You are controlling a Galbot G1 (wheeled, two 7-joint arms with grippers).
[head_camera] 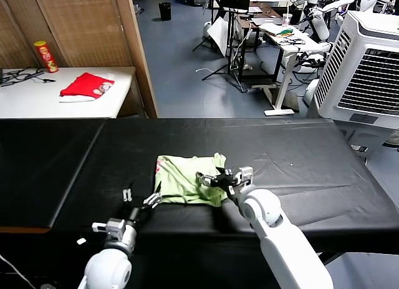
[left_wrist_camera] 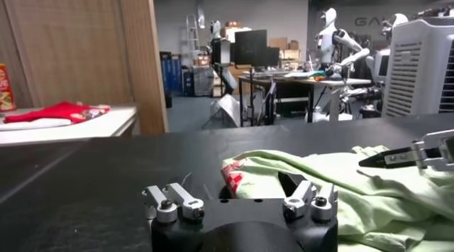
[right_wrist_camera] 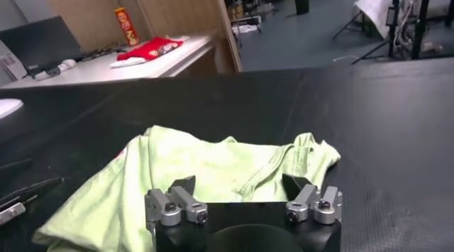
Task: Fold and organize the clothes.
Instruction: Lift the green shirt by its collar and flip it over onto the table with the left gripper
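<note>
The pale lime-green shirt [head_camera: 184, 180] lies roughly folded on the black table [head_camera: 299, 164], near its front edge. Its pinkish-red print [left_wrist_camera: 235, 179] shows at the far left corner. My left gripper [head_camera: 140, 197] is open and empty, low over the table just short of the shirt's near left corner [left_wrist_camera: 237, 192]. My right gripper [head_camera: 211, 176] is open and empty, over the shirt's near right part [right_wrist_camera: 237, 187]. The shirt [right_wrist_camera: 213, 168] spreads in front of it, collar trim towards the far side. The shirt [left_wrist_camera: 355, 193] also fills the lower right of the left wrist view, with the right gripper [left_wrist_camera: 411, 156] beyond it.
A white side table [head_camera: 37, 98] at the back left holds a red garment [head_camera: 87, 85] with white trim, a red can [head_camera: 45, 56] and cables. A wooden partition [head_camera: 134, 45] stands behind. A white air cooler [head_camera: 368, 70] is at the right.
</note>
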